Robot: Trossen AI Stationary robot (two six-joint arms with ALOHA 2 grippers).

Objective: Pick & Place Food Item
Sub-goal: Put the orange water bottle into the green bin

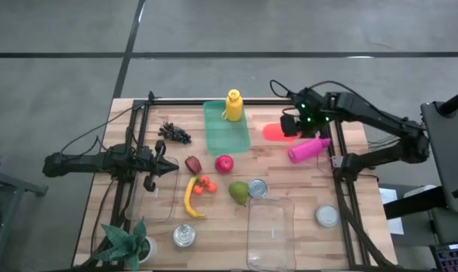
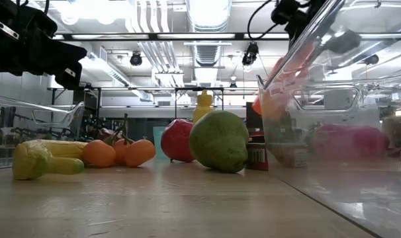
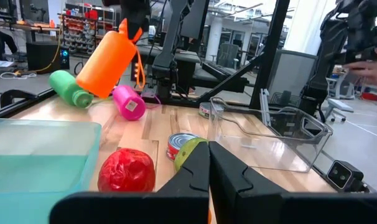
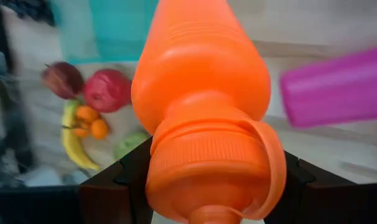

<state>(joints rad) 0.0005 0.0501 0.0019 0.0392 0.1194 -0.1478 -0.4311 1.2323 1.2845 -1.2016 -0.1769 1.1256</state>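
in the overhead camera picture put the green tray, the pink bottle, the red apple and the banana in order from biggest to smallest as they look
1. Green tray, clearly the largest.
2. and 3. Pink bottle and banana: similar in length, the bottle thicker, so too close to rank firmly.
4. Red apple, the smallest.

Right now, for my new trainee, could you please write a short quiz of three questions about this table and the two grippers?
1. True or false: the right gripper is shut on the orange bottle.
2. What stands on the green tray? A) the yellow bottle B) the pink bottle C) the can
3. Fill in: the left gripper is ____ and holds nothing.

Key
1. True: its fingers clamp the bottle near the cap, above the table.
2. A, at the tray's far end.
3. Shut: its fingers meet, near the clear container on the left.
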